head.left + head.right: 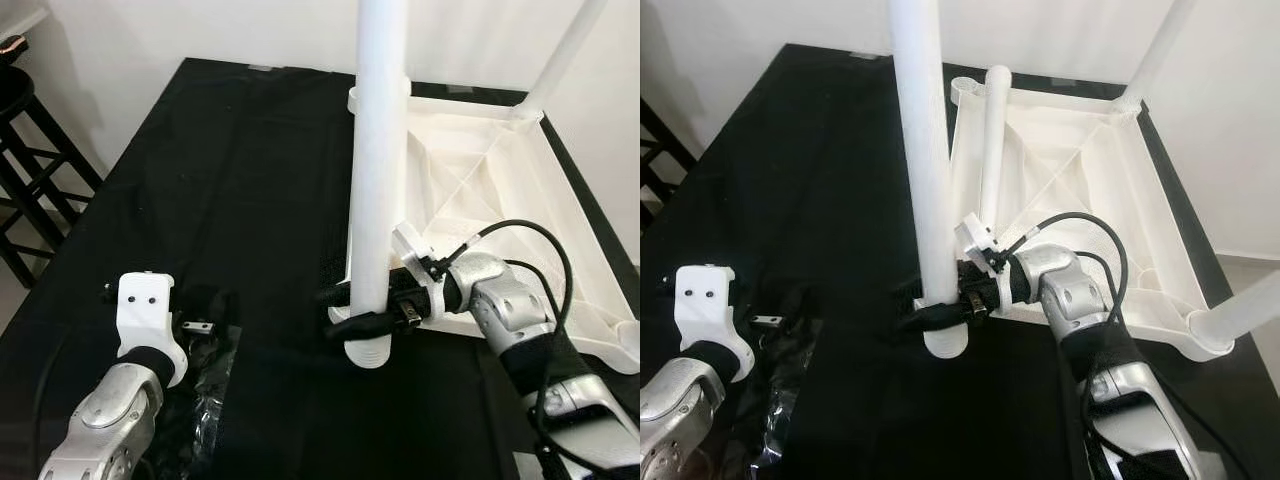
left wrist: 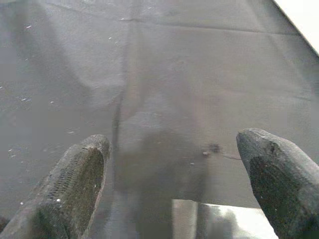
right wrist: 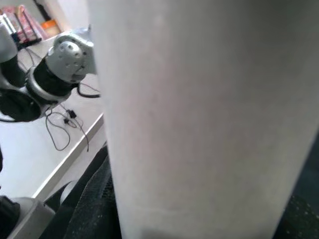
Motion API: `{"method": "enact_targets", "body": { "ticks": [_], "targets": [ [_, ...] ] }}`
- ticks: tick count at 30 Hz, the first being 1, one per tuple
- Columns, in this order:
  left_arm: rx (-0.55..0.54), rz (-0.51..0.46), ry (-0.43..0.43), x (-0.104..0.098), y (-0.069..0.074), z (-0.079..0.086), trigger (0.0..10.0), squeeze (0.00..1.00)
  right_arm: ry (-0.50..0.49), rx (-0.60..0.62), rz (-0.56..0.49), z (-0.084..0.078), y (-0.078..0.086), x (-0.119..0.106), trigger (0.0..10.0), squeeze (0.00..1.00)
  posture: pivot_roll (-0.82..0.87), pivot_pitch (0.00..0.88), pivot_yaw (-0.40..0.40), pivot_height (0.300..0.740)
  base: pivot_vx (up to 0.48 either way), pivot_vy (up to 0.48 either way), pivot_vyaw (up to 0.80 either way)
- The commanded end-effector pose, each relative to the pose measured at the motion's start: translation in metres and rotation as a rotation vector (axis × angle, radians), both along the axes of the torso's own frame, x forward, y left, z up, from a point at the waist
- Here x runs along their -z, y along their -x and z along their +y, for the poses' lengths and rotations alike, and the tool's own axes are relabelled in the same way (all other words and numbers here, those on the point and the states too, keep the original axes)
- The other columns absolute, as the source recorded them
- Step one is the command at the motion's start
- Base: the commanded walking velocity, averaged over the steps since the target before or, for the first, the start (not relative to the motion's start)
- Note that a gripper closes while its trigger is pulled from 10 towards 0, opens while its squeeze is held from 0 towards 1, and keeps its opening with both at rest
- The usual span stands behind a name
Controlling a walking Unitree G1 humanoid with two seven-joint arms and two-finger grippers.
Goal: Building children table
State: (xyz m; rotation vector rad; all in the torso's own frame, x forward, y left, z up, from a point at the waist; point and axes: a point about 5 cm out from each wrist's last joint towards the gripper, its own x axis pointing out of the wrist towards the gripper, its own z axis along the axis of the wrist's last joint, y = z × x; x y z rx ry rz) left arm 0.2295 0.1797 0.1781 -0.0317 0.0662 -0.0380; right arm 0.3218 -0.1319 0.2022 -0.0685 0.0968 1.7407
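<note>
A white tabletop (image 1: 470, 165) lies upside down on the black cloth (image 1: 230, 180), right of centre. White legs stand at its far right corner (image 1: 560, 60) and its near right corner (image 1: 1240, 315), and one lies inside it along its left edge. My right gripper (image 1: 352, 312) is shut on another white leg (image 1: 378, 150), holding it upright at the tabletop's near left corner, its lower end (image 1: 371, 355) close to the cloth. This leg (image 3: 199, 119) stands close before the right wrist camera. My left gripper (image 2: 184, 164) stands open over bare cloth at the front left (image 1: 210, 308), its fingers (image 2: 75, 179) wide apart.
A crumpled clear plastic bag (image 1: 205, 400) lies on the cloth just under my left arm. A black wooden stool (image 1: 25, 150) stands beyond the cloth's left edge. A white wall runs behind. A black cable (image 1: 540, 250) loops over my right wrist.
</note>
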Motion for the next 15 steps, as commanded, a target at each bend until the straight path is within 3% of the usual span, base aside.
{"method": "enact_targets", "body": {
  "ticks": [1, 10, 15],
  "targets": [
    [0.012, -0.001, -0.012, 0.001, 0.004, -0.001, 10.0, 0.00, -0.044, 0.008, -0.004, -0.004, -0.001, -0.010, 10.0, 0.00, 0.13, 0.264, -0.023, 0.740, 0.000, 0.000, 0.00],
    [0.017, -0.002, -0.018, 0.001, 0.006, 0.001, 10.0, 0.00, -0.172, -0.017, 0.042, -0.002, -0.002, -0.030, 10.0, 0.00, 0.13, 0.277, -0.018, 0.740, 0.000, 0.000, 0.00],
    [0.018, -0.002, -0.020, 0.001, 0.006, 0.002, 10.0, 0.00, -0.124, 0.020, -0.037, 0.002, -0.009, -0.024, 10.0, 0.00, 0.13, 0.286, -0.021, 0.740, 0.000, 0.000, 0.00]
  ]
}}
